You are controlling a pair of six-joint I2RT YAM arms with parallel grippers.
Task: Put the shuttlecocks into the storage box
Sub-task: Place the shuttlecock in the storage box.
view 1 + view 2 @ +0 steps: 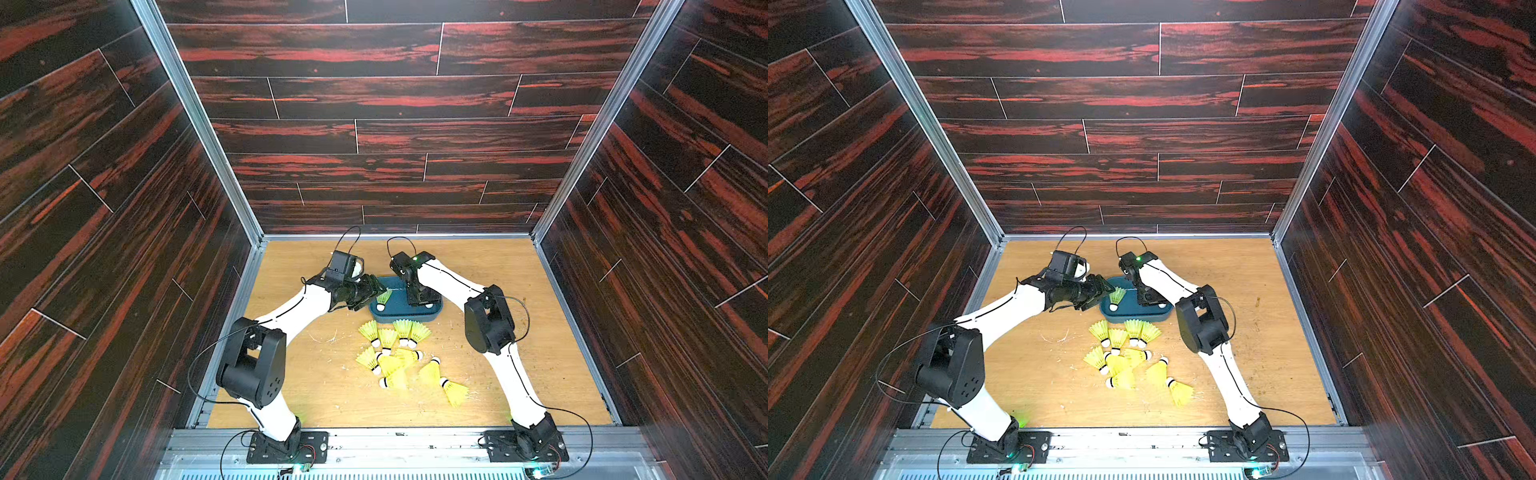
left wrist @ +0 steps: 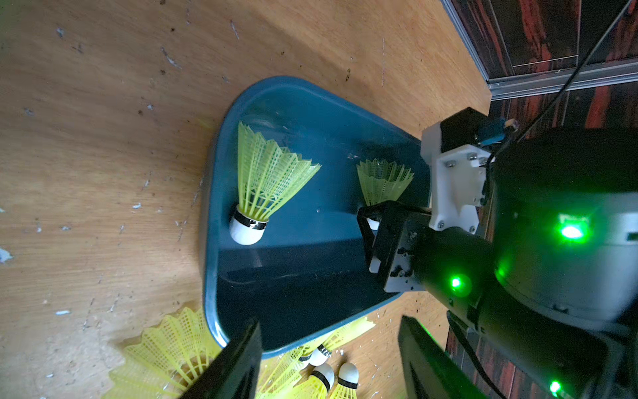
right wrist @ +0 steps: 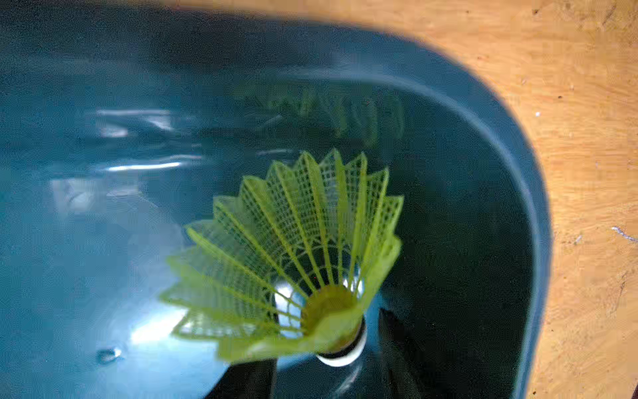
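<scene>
Two shuttlecocks sit inside the storage box, near its edges.
Empty left fingers spread wide; right fingers stand parted around one.

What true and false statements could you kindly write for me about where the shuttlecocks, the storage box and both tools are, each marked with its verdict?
1. The shallow teal-blue plastic storage box holds two neon yellow-green, white-tipped shuttlecocks. True.
2. The left tool grips a shuttlecock. False: its jaws stand open and empty beside the box.
3. Most shuttlecocks lie in a loose pile on the wooden table, outside the box. True.
4. The right tool hovers above the pile on the table. False: it reaches down into the box, its jaws either side of one shuttlecock's white tip.
</scene>
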